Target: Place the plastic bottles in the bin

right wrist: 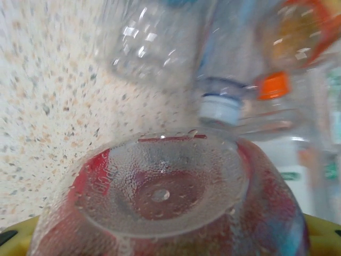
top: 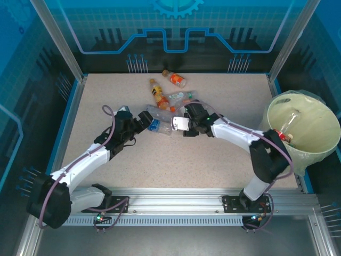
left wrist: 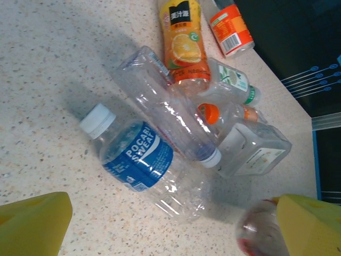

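One red-labelled bottle (right wrist: 160, 202), left of the bin (top: 314, 130), sits inside the right gripper (top: 180, 124) for lifting, clamp unclear; left gripper (top: 144, 118) gapes.

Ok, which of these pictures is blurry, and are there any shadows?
Right wrist view: the red-labelled bottle sits too close, soft and beaded with droplets, and everything behind it is smeared. Left wrist view: sharp, the Pocari Sweat bottle label is readable, and a soft shadow lies on the table. Top view: evenly lit and sharp.

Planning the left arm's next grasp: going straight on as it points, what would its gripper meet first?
Most likely the clear plastic bottle with blue label and white cap, lying ahead of the left gripper.
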You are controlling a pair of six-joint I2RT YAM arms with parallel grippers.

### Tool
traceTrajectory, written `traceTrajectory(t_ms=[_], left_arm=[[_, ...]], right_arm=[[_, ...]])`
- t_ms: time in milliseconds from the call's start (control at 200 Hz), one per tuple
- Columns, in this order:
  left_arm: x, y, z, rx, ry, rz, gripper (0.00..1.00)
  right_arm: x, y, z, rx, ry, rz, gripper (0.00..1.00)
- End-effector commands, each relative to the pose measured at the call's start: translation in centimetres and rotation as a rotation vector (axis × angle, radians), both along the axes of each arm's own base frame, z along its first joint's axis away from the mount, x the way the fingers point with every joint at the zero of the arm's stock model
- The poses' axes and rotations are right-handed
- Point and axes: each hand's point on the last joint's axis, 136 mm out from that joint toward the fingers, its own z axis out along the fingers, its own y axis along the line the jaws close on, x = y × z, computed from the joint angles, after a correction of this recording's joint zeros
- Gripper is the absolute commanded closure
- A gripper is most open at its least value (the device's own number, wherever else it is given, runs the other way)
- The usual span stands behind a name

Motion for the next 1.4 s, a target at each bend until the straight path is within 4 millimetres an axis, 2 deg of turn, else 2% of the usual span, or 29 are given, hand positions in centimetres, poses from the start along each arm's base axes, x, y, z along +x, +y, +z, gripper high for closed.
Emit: traceTrajectory(t_ms=[0, 130, 350, 525, 720, 955, 1090, 1165, 1251, 1396], left_arm=[[0.9, -1.1, 2.3, -0.019, -0.06, -0.047, 0.01], [1.3, -2.7, 3.3, -0.036, -0.094, -0.092, 0.01], [1.7, -6.1, 5.2, 0.009, -0.148, -0.174, 0.01], [2.1, -8.4, 5.8, 0.041, -0.14, -0.245, 0.01], [2.5, -9.9, 5.5, 0.057, -0.136, -0.276, 0.01], [2.7, -9.9, 5.9, 0.064, -0.146, -0.273, 0.01], [2.6, -9.6, 5.8, 0.073, -0.138, -0.269, 0.01], [2.5, -9.5, 5.6, 0.077, -0.132, -0.267, 0.01], [2.5, -9.5, 5.4, 0.077, -0.124, -0.262, 0.01], [2.6, -9.5, 5.3, 0.07, -0.116, -0.255, 0.01]], right_arm=[[-1.2, 0.6, 6.5, 0.243, -0.007, -0.103, 0.45], [-1.7, -1.2, 13.2, 0.445, -0.014, -0.243, 0.47], [-3.2, -6.1, 22.1, 0.697, -0.12, -0.393, 0.52], [-5.0, -11.7, 28.3, 0.9, -0.209, -0.541, 0.51], [-7.0, -19.5, 32.9, 1.056, -0.326, -0.772, 0.53], [-8.0, -28.0, 34.8, 1.119, -0.453, -1.081, 0.53], [-9.1, -32.6, 34.8, 1.129, -0.543, -1.27, 0.53], [-9.9, -35.9, 33.7, 1.077, -0.599, -1.422, 0.54], [-10.8, -39.7, 31.4, 0.995, -0.607, -1.614, 0.54], [-12.6, -42.7, 28.1, 0.836, -0.595, -1.823, 0.52]])
